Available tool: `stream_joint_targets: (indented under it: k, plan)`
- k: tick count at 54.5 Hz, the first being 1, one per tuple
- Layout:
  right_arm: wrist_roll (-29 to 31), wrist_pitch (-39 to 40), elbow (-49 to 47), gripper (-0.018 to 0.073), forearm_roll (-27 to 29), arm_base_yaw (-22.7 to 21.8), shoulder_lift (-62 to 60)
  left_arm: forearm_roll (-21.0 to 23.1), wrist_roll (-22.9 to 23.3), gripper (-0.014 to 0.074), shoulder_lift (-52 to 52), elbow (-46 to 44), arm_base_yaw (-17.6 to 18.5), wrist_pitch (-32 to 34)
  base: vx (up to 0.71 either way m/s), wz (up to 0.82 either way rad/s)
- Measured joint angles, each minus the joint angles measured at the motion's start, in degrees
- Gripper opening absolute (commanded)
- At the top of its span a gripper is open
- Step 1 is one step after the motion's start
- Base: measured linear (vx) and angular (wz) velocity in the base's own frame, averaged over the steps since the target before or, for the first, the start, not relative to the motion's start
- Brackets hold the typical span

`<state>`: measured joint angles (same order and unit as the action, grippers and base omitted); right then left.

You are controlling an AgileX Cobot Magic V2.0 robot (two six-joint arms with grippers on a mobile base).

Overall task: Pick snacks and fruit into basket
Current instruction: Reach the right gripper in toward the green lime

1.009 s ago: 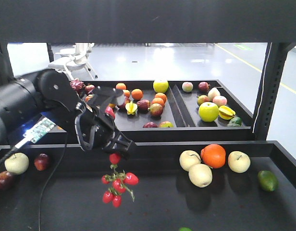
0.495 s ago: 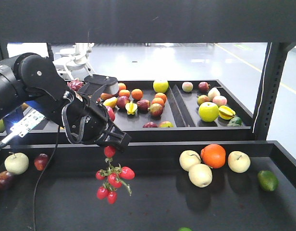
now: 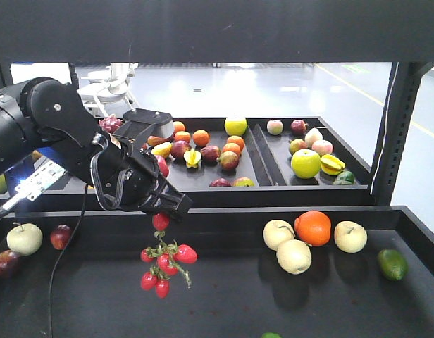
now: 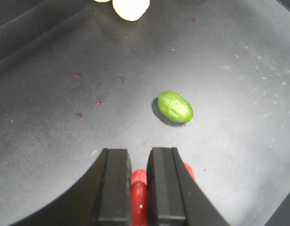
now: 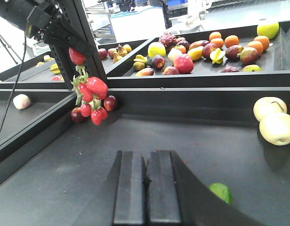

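Left gripper jaws clamped on top fruit of the red fruit bunch; bunch dangles above the tabletop, left side. Green oval fruit lies on it nearby. Right gripper jaws closed, empty.

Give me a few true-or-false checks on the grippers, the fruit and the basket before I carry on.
1. The left gripper holds the bunch of red fruits hanging above the tray. True.
2. The right gripper grips a green oval fruit. False: it is shut on nothing, and the fruit lies on the tray.
3. A light blue basket stands beside the orange. False: no basket shows in any view.
4. The orange sits among pale yellow apples. True.
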<state>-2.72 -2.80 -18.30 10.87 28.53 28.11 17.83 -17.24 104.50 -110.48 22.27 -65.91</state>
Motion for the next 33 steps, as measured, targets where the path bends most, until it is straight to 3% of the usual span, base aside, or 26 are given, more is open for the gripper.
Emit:
stream_joint_targets:
  k: [22, 33]
  plan:
    - [0.0, 4.33, -0.32, 0.0, 0.0, 0.0, 0.81, 0.0, 0.0, -0.0006, 0.0, 0.0, 0.0, 0.0, 0.0, 0.0]
    - [0.2, 3.97, -6.59, 0.0001, 0.0, 0.0, 8.76, 0.0, 0.0, -0.0006, 0.0, 0.0, 0.0, 0.0, 0.0, 0.0]
